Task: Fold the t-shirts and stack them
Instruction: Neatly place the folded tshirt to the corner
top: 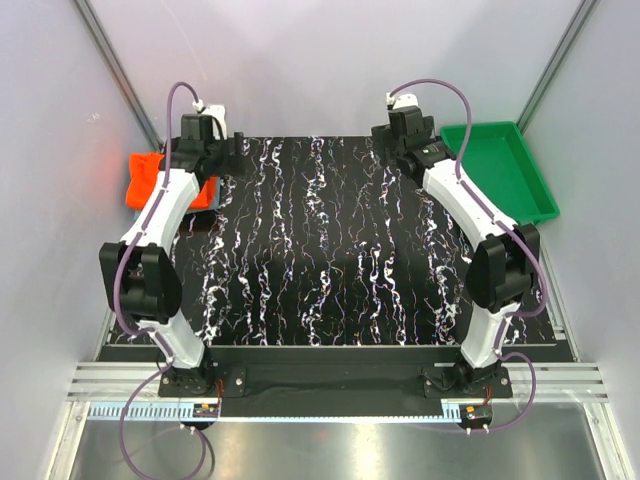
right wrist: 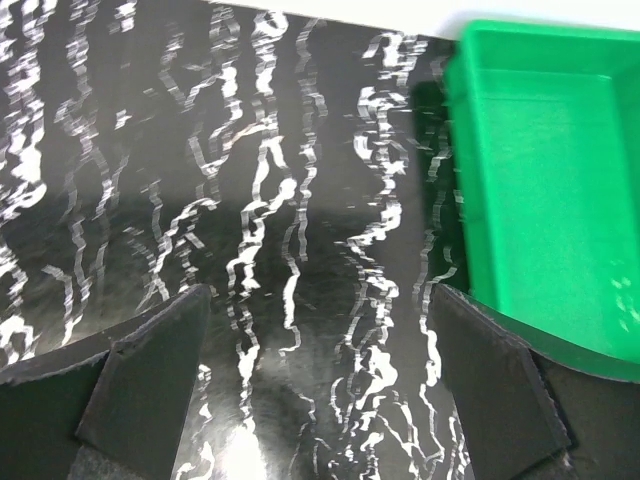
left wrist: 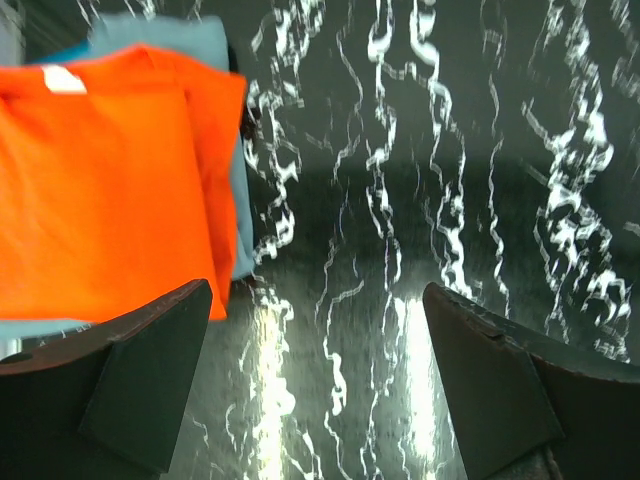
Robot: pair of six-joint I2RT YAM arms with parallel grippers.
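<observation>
Pale grey walls close in a bench whose top is black with white, marble-like veins, and the two arms are fixed at its near edge. The two t-shirts lie folded at the far left edge of the bench, one on the other: the orange-red t-shirt is on top, and the grey-blue t-shirt is under it, showing only as a border along the far, right and near sides of the pile. In the left wrist view the orange-red one lies flat, with a small white label near its far edge. The left hand is above the bench just to the right of this pile. Its fingers stand wide apart, and between them only the black surface is seen; the hand is not touching the shirts. The right hand is at the far right part of the bench, also with the fingers spread wide and gripping nothing. Just to its right is a green tray, which stands at the far right corner of the bench, well apart from the shirts. In the top view both arms reach away from their bases toward the far side.
</observation>
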